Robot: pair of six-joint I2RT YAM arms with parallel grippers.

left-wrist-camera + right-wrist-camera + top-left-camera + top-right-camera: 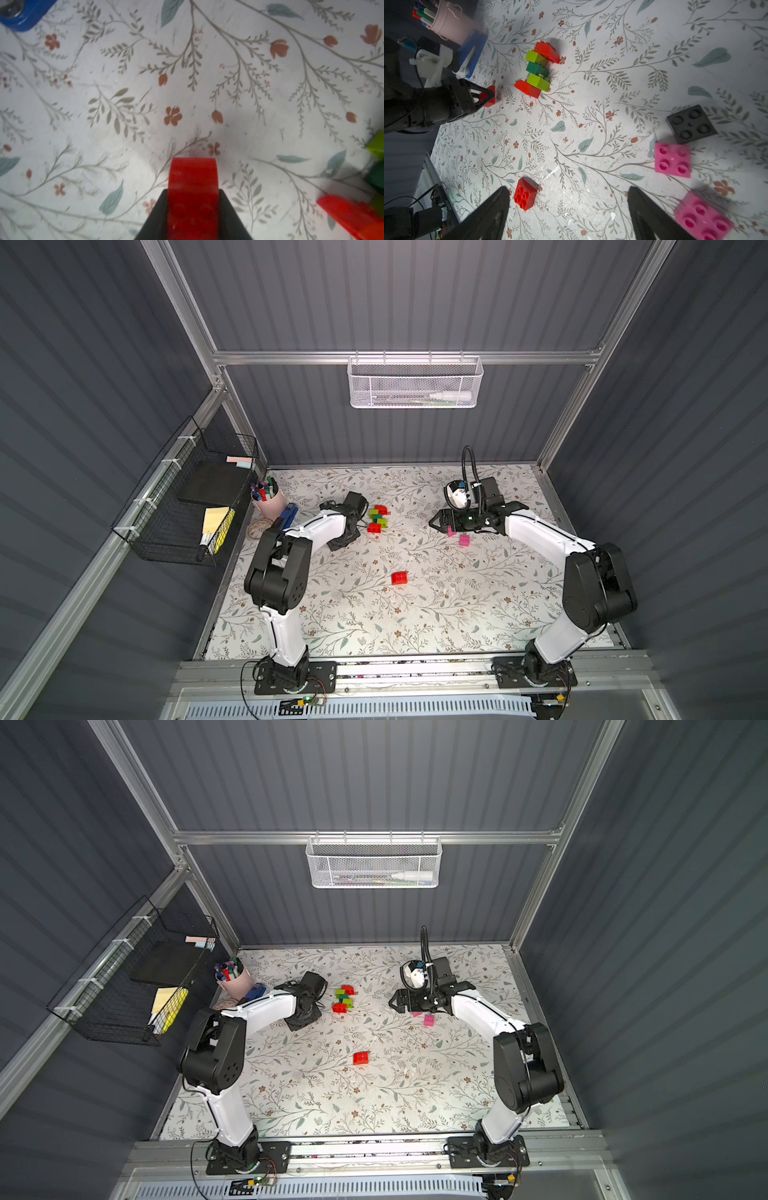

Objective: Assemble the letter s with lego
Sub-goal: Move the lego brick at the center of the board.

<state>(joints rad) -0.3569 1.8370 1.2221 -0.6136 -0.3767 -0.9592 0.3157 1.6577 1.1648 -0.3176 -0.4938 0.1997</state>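
A floral worktop [415,614] is seen from above, and my two arms reach in from its near edge. My left jaws are clamped on a small red brick [193,182], with one finger pressed on each side of it. The right wrist view shows those jaws low over the worktop, the brick at their tips, and I cannot tell whether it touches the surface. Just right of it, at the far middle of the worktop, lies the stack [377,519]. It is a zigzag row of joined bricks: red, lime, dark green, lime, red. My right jaws stand wide apart with nothing between them, hovering well to the right of the stack. Under that arm lie a pink brick [672,160] and, near it, a second pink brick [702,216]. A black brick [691,124] lies just beside the first pink one. A loose red brick [400,578] lies alone in the middle of the worktop, nearer than the stack. At the far left stand a pink cup [270,502] of pens and a blue object [289,515] beside it.
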